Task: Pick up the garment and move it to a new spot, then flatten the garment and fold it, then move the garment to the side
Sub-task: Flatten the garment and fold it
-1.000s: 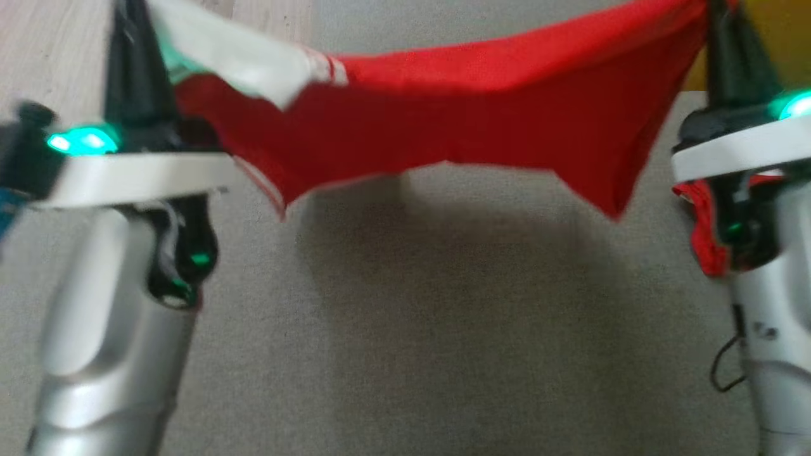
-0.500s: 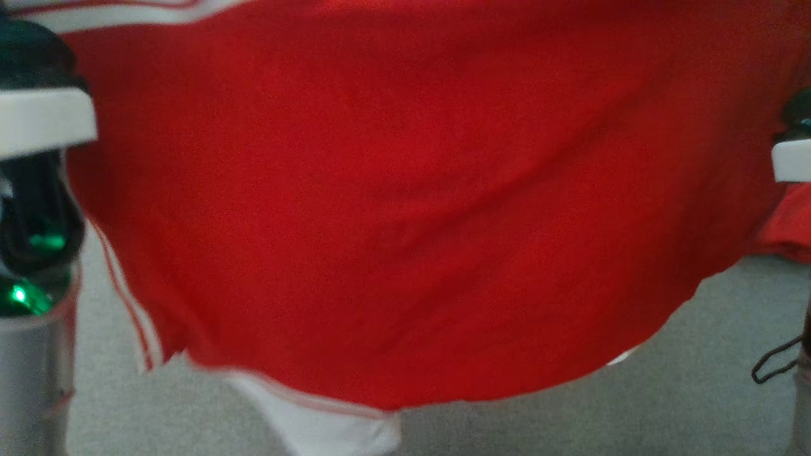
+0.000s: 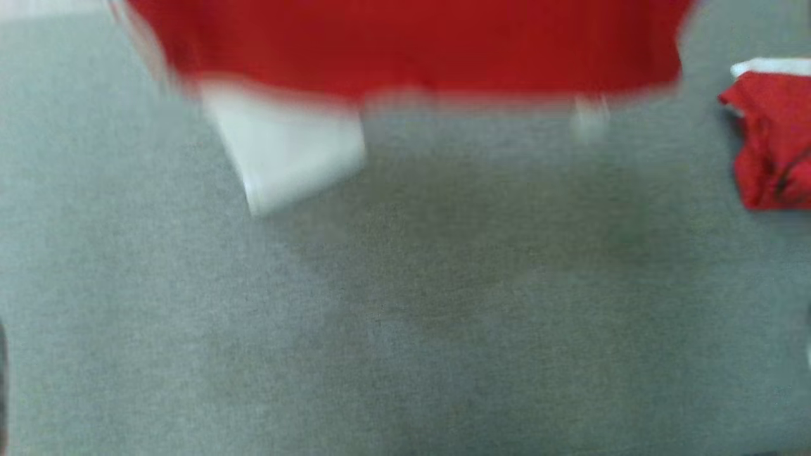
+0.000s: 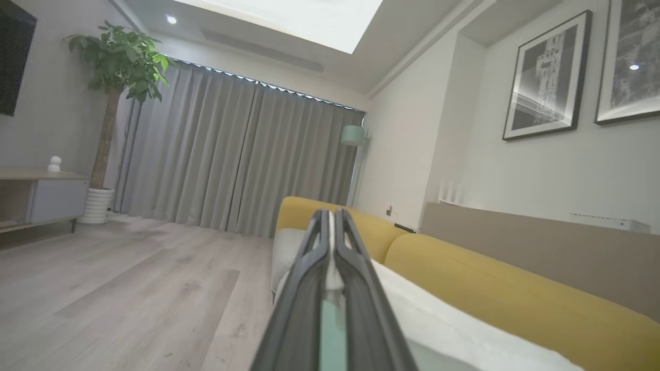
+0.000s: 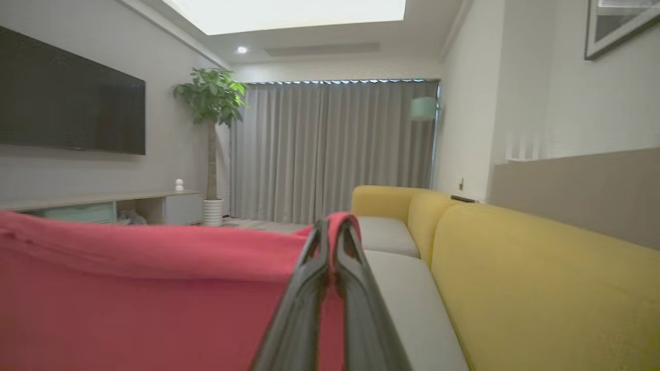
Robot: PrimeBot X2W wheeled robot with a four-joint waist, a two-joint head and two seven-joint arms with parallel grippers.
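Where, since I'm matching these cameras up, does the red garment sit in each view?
Head view: garment blurred across the top edge, a white part of it hanging at upper left.
Left wrist view: pale fabric of it pinched in the left end effector, bottom centre.
Right wrist view: red cloth over the lower left, reaching the right end effector.
Shared landmark: the yellow sofa, at the right in both wrist views.

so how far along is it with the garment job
Done: the garment is picked up, hanging above the grey surface. In hand: left gripper pinches its white part, right gripper its red edge, cloth spread between them. Left: set it down, flatten, fold, move aside.
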